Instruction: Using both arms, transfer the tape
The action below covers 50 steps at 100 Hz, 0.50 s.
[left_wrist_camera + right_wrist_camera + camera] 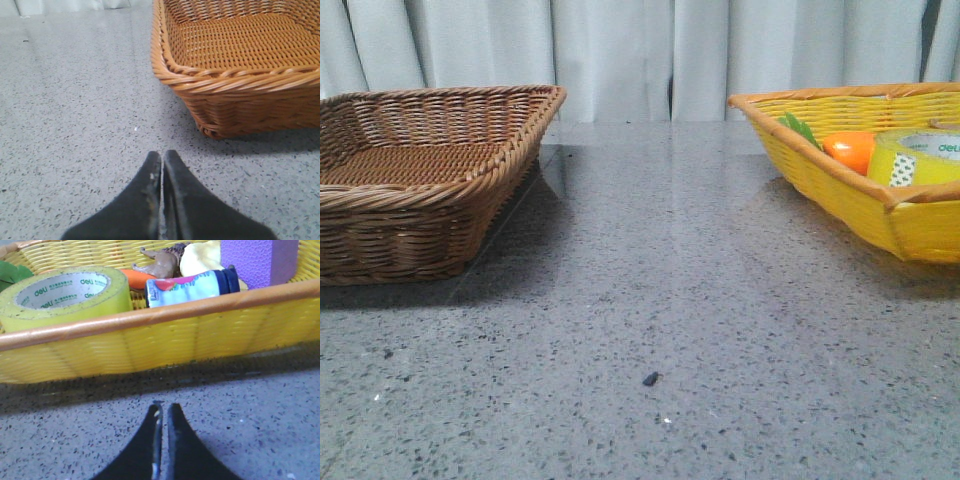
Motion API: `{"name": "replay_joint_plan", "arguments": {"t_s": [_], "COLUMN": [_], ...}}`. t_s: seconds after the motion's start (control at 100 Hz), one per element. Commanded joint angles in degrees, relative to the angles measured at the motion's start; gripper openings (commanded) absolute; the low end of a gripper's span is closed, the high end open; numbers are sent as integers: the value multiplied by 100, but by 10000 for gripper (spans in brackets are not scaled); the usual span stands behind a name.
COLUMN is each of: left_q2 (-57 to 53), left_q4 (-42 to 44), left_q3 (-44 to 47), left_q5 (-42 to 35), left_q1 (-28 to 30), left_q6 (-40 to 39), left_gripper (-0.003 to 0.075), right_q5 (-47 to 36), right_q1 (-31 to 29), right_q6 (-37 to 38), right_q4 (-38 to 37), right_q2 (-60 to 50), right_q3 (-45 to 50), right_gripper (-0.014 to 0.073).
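yellow deli tape roll (65, 295) lying flat in the yellow basket (150, 347) next to a carrot (850, 150); brown wicker basket (240, 75) opposite; left gripper (161, 162) pinched together, right gripper (163, 412) nearly together too, both holding nothing

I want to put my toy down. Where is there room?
The grey table is bare between the brown basket and the yellow basket. The brown basket holds nothing. The yellow one is crowded: the tape, a carrot, a small bottle, a purple block.
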Motion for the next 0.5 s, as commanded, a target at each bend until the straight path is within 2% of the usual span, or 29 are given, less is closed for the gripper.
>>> {"name": "replay_joint_plan", "arguments": {"t_s": [0.0,0.49], "left_q2": [-169,-169], "left_q4": [-45,-24], "left_q3": [54,54], "left_q5": [-349,-385], "left_q1": [10,10], "left_q6": [-25,-25], "left_gripper": [-21,-21], "right_q5": [-94,-94], "right_q1": [-24,-24], "right_q6": [-19,-19], "right_q4": [-9,-9], "right_q2": [-114,-114], "right_q3": [116,116], "right_gripper": [-74,-74]}}
